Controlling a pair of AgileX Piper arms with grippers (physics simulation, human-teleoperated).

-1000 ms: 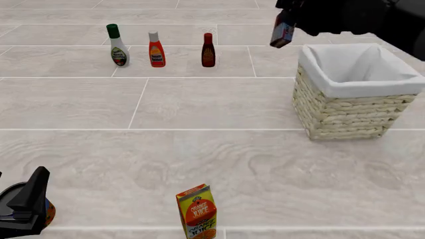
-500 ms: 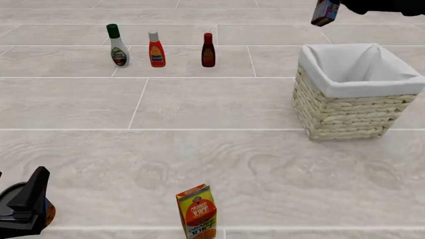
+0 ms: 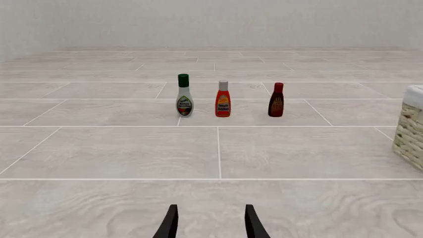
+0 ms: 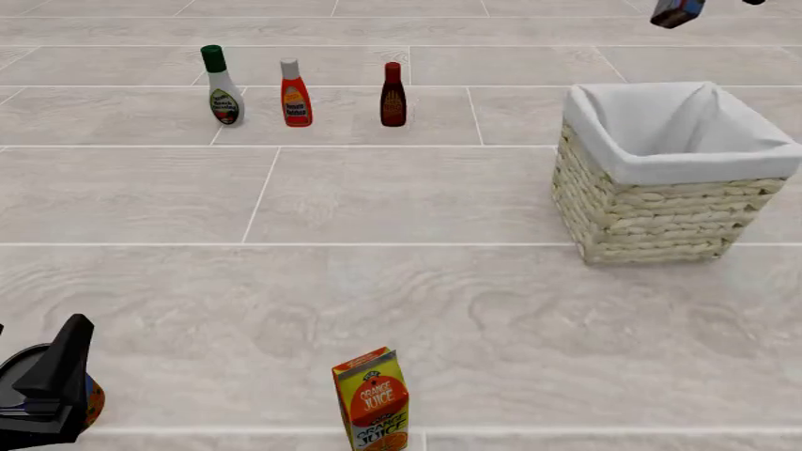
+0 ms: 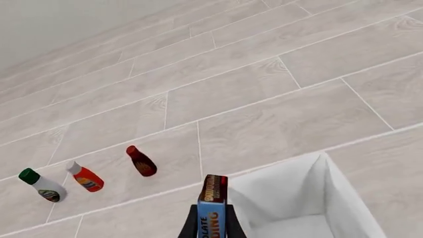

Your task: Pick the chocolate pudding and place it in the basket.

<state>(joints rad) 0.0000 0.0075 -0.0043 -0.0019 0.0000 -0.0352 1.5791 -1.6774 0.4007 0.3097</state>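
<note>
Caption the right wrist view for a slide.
Right gripper holds the chocolate pudding above the basket, three bottles beyond.

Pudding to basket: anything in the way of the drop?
Nothing visible. The right gripper holds the chocolate pudding in the air over the far rim of the basket, whose white-lined opening shows nothing inside. The three bottles and juice carton stand well off to the side.
</note>
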